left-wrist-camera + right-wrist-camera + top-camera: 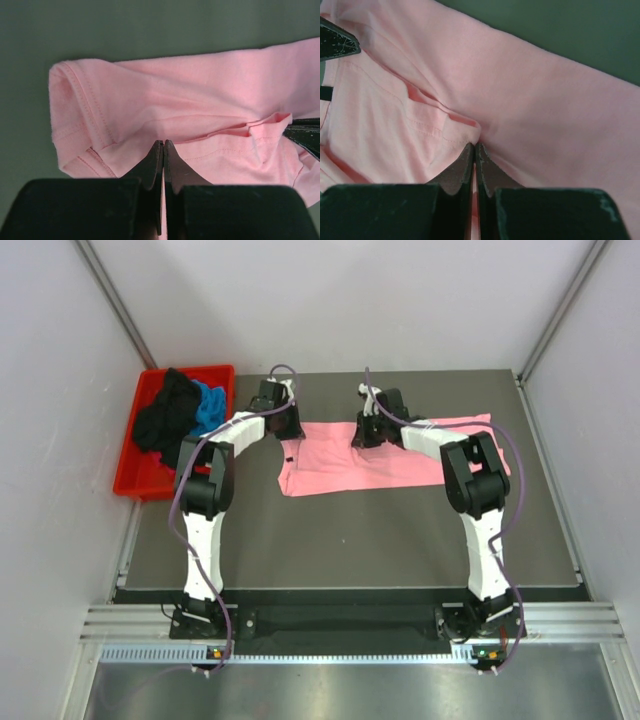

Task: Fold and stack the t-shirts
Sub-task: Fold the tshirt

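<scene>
The light pink cloth t-shirt [330, 465] lies spread on the dark grey desk [350, 540], at the far centre, with its long side running left to right. The left gripper [163, 145] is at the shirt's far left part. Its jaws are pressed together, with a thin strip of pink cloth pinched between them. The right gripper [474, 147] is just to the right of it, at the shirt's far edge. Its jaws are likewise pressed together on a raised fold of the same pink cloth. Each wrist view shows a fingertip of the other gripper at its edge. A red plastic bin [130, 480] stands at the far left of the desk. It holds a black cloth t-shirt [165, 415] and a bright blue cloth t-shirt [210, 410], both crumpled.
</scene>
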`<action>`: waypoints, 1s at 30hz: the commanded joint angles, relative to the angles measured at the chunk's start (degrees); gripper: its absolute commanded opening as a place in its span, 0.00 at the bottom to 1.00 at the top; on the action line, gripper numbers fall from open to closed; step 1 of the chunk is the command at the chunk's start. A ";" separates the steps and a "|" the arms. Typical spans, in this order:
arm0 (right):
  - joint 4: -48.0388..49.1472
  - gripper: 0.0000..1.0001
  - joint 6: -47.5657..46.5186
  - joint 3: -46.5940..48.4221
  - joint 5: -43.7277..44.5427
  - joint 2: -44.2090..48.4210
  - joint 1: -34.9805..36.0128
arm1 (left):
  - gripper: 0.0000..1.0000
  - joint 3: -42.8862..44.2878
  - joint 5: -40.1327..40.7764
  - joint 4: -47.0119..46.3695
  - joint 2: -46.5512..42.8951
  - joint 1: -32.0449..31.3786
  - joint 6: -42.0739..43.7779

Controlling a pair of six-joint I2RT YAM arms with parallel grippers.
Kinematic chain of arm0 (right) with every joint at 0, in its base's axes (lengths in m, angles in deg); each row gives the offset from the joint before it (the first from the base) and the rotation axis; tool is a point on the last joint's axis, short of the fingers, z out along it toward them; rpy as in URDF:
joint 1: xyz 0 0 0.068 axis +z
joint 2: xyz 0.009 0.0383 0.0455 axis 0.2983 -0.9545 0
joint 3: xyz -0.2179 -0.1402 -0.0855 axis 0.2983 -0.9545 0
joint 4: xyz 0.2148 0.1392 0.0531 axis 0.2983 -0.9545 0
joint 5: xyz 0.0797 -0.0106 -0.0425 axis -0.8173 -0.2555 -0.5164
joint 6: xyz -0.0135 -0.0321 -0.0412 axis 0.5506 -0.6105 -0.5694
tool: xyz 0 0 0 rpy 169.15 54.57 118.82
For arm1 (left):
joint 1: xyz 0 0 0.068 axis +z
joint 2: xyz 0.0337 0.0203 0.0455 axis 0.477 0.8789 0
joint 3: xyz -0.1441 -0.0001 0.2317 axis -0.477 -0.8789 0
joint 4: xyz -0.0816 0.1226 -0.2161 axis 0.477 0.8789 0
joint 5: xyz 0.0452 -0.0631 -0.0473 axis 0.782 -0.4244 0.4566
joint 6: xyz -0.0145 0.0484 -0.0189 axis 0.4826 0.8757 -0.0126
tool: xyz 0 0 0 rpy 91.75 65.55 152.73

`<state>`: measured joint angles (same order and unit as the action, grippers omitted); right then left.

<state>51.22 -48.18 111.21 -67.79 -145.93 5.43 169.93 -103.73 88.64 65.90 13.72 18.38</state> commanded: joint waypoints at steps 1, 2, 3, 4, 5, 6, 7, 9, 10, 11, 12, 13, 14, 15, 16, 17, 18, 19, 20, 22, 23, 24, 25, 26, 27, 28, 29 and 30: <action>4.33 0.00 -0.24 -0.36 2.76 5.05 1.12 | 0.00 0.15 0.13 -5.65 -3.49 0.09 -0.73; 4.50 0.00 0.02 -0.63 3.03 5.23 1.03 | 0.00 0.41 0.13 -5.66 -3.40 0.09 -0.82; 5.03 0.00 0.02 -0.89 3.46 5.49 1.12 | 0.00 0.59 0.22 -5.48 -3.23 0.09 -0.82; 5.55 0.00 0.28 -1.50 3.55 5.84 1.12 | 0.00 0.76 0.39 -5.31 -3.05 0.09 -0.73; 5.65 0.00 0.55 -1.86 3.73 6.36 1.03 | 0.00 0.94 0.40 -5.13 -2.88 0.09 -0.73; 5.65 0.00 0.64 -2.21 4.25 6.63 1.03 | 0.00 0.85 0.57 -5.13 -2.79 0.09 -0.73; 7.82 0.00 0.81 -2.99 4.43 7.07 1.12 | 0.00 0.76 0.75 -5.22 -2.79 0.09 -0.73; 8.72 0.00 0.90 -3.44 5.05 7.60 1.03 | 0.00 0.24 1.18 -5.57 -2.96 0.09 -0.73; 9.51 0.00 0.81 -4.05 5.22 7.86 1.03 | 0.00 -0.03 1.19 -5.92 -3.31 0.09 -0.73; 9.78 0.00 0.81 -4.14 5.40 8.12 1.03 | 0.00 -0.46 1.45 -6.53 -3.58 0.09 -0.73; 10.13 0.00 0.81 -4.41 5.75 8.30 1.03 | 0.00 -0.73 1.54 -6.88 -3.67 0.09 -0.73; 10.65 0.00 0.90 -4.67 5.84 8.39 1.03 | 0.00 -0.99 1.71 -7.41 -4.19 0.09 -0.99; 10.83 0.00 0.90 -4.59 6.01 8.48 1.03 | 0.00 -1.60 1.80 -7.85 -4.45 0.09 -1.08; 10.92 0.00 0.99 -4.67 6.02 8.48 1.03 | 0.00 -1.87 1.80 -8.99 -4.80 0.09 -1.17; 11.18 0.00 0.99 -4.67 6.02 8.57 1.03 | 0.00 -2.13 1.71 -9.35 -4.98 0.09 -1.26; 11.53 0.00 1.16 -4.67 6.19 8.65 1.03 | 0.00 -2.57 1.71 -9.96 -5.33 0.09 -1.35; 11.62 0.00 1.25 -4.67 6.19 8.57 1.03 | 0.00 -2.66 1.63 -10.92 -5.42 0.09 -1.35; 11.80 0.00 1.34 -4.76 6.19 8.65 1.03 | 0.00 -2.84 1.63 -11.37 -5.60 0.09 -1.26; 12.24 0.00 1.69 -4.85 6.19 8.57 1.03 | 0.00 -2.75 1.45 -11.63 -5.51 0.09 -1.09; 12.41 0.00 2.22 -5.20 6.11 8.39 1.03 | 0.00 -2.75 0.84 -12.34 -5.51 0.09 -0.73; 12.59 0.00 2.74 -5.29 5.93 8.39 1.12 | 0.00 -2.75 0.57 -12.60 -5.42 0.09 -0.65; 12.77 0.00 3.01 -5.55 5.67 8.39 1.12 | 0.00 -2.84 0.22 -13.04 -5.51 0.09 -0.56; 13.03 0.00 3.27 -6.16 5.66 8.57 1.12 | 0.00 -3.01 -0.82 -13.91 -5.60 0.09 -0.38; 13.29 0.00 3.80 -6.69 5.66 8.74 1.29 | 0.00 -3.45 -1.01 -14.35 -5.77 0.00 -0.38; 14.16 0.00 3.98 -7.22 5.66 9.00 1.21 | 0.00 -3.54 -1.45 -14.71 -5.86 0.00 -0.38; 14.61 0.00 4.24 -8.27 5.66 9.27 1.21 | 0.00 -3.63 -1.71 -14.88 -5.95 0.00 -0.38; 14.96 0.00 4.68 -8.71 5.75 9.44 1.30 | 0.00 -3.54 -1.89 -15.06 -5.86 0.00 -0.29; 15.14 0.00 4.77 -8.98 6.01 9.62 1.30 | 0.00 -3.46 -1.98 -15.06 -5.86 0.00 -0.29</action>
<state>62.13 -44.56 103.25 -62.04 -140.49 5.54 166.70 -103.99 78.06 63.65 13.72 17.38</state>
